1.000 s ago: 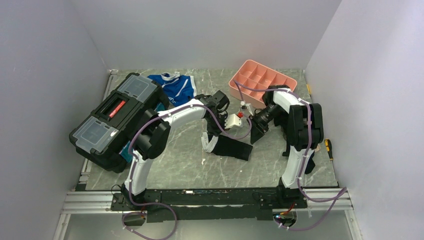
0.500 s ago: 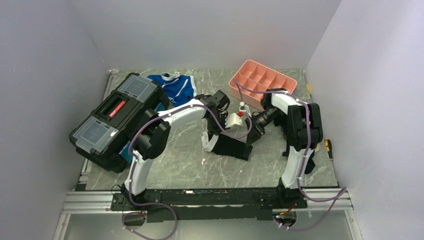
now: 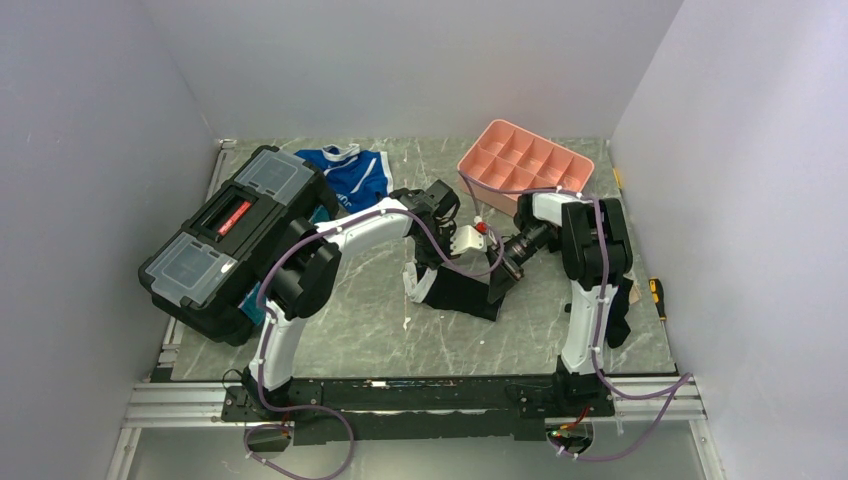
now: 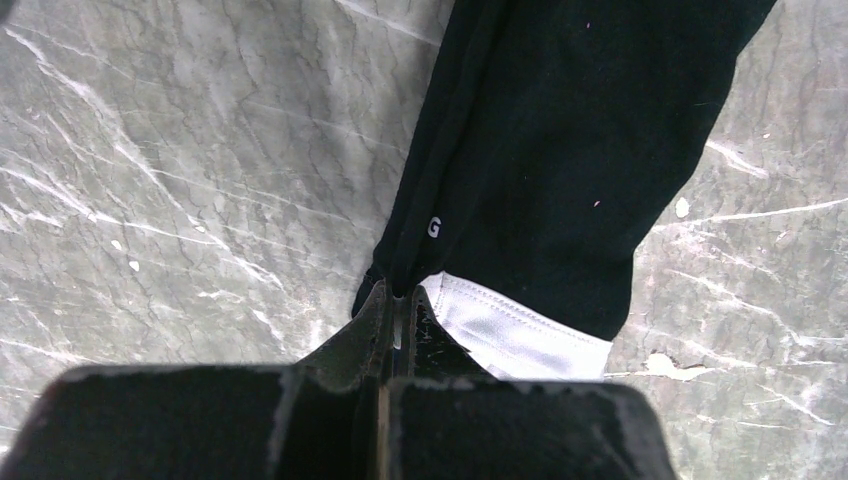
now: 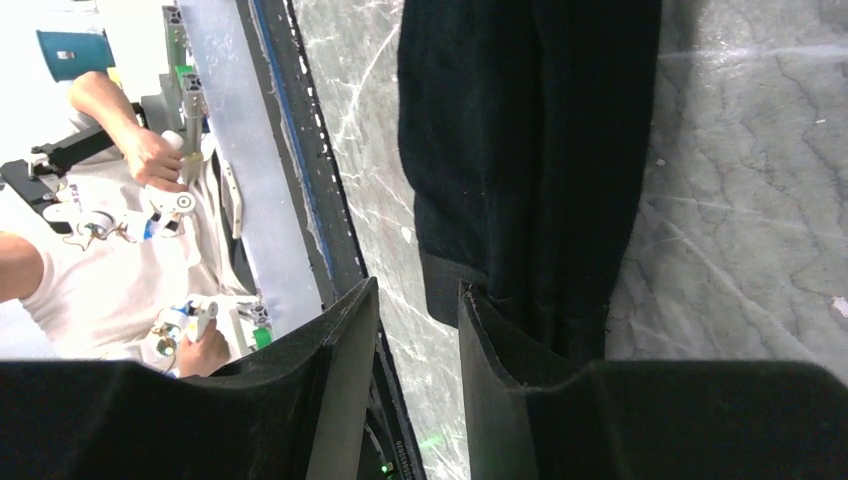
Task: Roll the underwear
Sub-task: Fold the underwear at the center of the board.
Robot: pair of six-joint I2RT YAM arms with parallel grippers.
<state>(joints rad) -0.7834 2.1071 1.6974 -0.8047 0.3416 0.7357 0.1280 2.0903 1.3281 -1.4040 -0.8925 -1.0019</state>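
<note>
Presently the left end effector (image 4: pixel 397 300) is clamped shut on the 9 o'clock end of the underwear (image 4: pixel 540 170), a flat folded strip lying mid-tabletop (image 4: pixel 180 180). At 3 o'clock, the right end effector (image 5: pixel 415 340) stands parted astride the hem. No roll has formed; in my judgement, all rolling remains. Only a white "G" is legible.

Bright even overhead light, soft faint shadows, underwear (image 4: pixel 560 150) dark with little detail, wrist views sharp
</note>
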